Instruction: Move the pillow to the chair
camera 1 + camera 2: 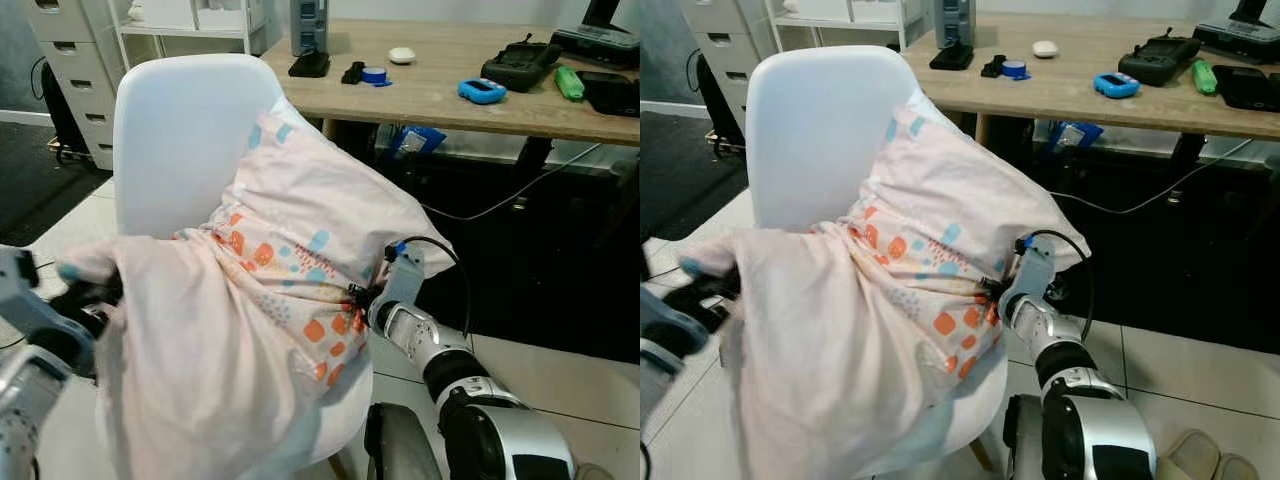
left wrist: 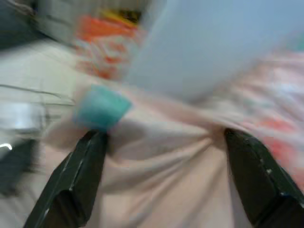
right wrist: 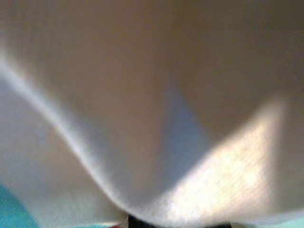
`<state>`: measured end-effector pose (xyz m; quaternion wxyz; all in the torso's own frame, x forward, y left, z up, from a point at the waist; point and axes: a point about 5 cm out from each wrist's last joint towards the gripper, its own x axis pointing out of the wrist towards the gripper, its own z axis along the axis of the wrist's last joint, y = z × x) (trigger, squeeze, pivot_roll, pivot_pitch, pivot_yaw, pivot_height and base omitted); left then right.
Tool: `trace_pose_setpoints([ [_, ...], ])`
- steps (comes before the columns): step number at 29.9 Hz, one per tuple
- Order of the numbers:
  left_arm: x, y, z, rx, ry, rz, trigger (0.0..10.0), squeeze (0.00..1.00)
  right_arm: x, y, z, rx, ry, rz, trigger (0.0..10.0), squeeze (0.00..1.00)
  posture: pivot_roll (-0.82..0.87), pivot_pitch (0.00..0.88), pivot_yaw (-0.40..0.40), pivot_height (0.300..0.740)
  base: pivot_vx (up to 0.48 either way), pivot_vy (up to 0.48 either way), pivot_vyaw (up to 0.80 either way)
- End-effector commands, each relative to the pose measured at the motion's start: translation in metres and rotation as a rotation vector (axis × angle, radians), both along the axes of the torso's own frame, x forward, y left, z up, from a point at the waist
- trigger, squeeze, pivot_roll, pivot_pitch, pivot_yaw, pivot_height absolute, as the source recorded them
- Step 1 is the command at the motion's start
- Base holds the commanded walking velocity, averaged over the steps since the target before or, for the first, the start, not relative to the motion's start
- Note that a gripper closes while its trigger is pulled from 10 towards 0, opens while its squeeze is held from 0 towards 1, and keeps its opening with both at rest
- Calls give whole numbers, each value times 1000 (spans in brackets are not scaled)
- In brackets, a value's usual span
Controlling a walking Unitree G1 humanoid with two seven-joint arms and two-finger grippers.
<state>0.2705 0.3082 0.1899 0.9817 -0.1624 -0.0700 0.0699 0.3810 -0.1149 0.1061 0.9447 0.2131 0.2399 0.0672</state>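
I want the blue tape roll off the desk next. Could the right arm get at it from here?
Probably not. The right gripper is closed on the pillow on the chair, and the tape roll sits toward the front of the desk, beyond both.

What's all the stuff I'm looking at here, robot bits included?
pillow: one, pale pink with orange and teal spots, draped over the chair seat
chair: one, white, beside the desk
desk: one, wooden, behind the chair
blue case: one, on the desk
tape roll: one, blue, on the desk
black controller: one, on the desk
drawer unit: one, white, far left
left gripper: one, black fingers apart around pillow cloth
right gripper: one, black fingers closed on the pillow's right edge
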Motion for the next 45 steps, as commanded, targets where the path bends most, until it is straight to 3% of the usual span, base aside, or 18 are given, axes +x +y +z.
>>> trace_pose_setpoints([
  [1,-1,7,2,37,-2,47,10000,0,2,8,5,-10,-29,26,10000,0,-100,123,4,300,0,0,0],
  [2,-2,15,1,125,37,115,10000,0,2,8,5,-14,-30,26,10000,0,-107,118,8,300,0,0,0],
  [3,-2,15,1,125,37,115,10000,0,2,8,5,-14,-30,26,10000,0,-107,118,8,300,0,0,0],
  [4,-6,23,-2,305,123,157,10000,0,2,4,4,-23,-32,20,10000,0,-114,113,11,300,0,0,0],
  [9,-8,21,-7,315,183,100,10000,0,2,1,3,-29,-32,14,10000,0,-116,112,10,300,0,0,0],
  [12,-17,19,-20,290,336,11,10000,0,2,-1,3,-33,-34,10,10000,0,-116,118,11,300,0,0,0],
  [14,-17,19,-20,290,336,11,10000,0,2,-1,3,-33,-34,10,10000,0,-116,118,11,300,0,0,0],
  [16,-33,27,-35,144,491,37,10000,0,3,-3,4,-33,-37,7,10000,0,-114,117,15,300,0,0,0],
  [17,-42,29,-39,35,518,45,10000,0,3,-3,4,-35,-37,7,10000,0,-115,114,17,300,0,0,0],
  [18,-42,29,-39,35,518,45,10000,0,3,-3,4,-35,-37,7,10000,0,-115,114,17,300,0,0,0],
  [19,-50,30,-41,-36,533,46,10000,0,3,-3,4,-37,-37,8,10000,0,-113,117,17,300,0,0,0],
  [26,-72,42,-60,-49,592,143,10000,0,3,-3,5,-36,-43,11,10000,0,-99,130,10,300,0,0,0],
  [27,-75,38,-68,-111,589,141,10000,0,4,-3,6,-35,-44,11,10000,0,-97,125,10,300,0,0,0],
  [29,-76,25,-77,-252,562,82,10000,0,3,-3,5,-34,-44,12,10000,0,-96,127,10,300,0,0,0],
  [32,-75,12,-81,-354,544,-7,10000,0,3,-3,4,-37,-43,12,10000,0,-96,126,12,300,0,0,0],
  [38,-75,-2,-88,-454,563,-64,10000,0,4,-5,5,-40,-45,6,10000,0,-98,130,15,300,0,0,0],
  [40,-70,-18,-89,-539,529,-144,10000,0,4,-7,6,-42,-48,3,10000,0,-101,125,19,300,0,0,0],
  [45,-66,-31,-87,-580,496,-216,10000,0,4,-8,5,-44,-48,-1,10000,0,-100,119,19,300,0,0,0],
])
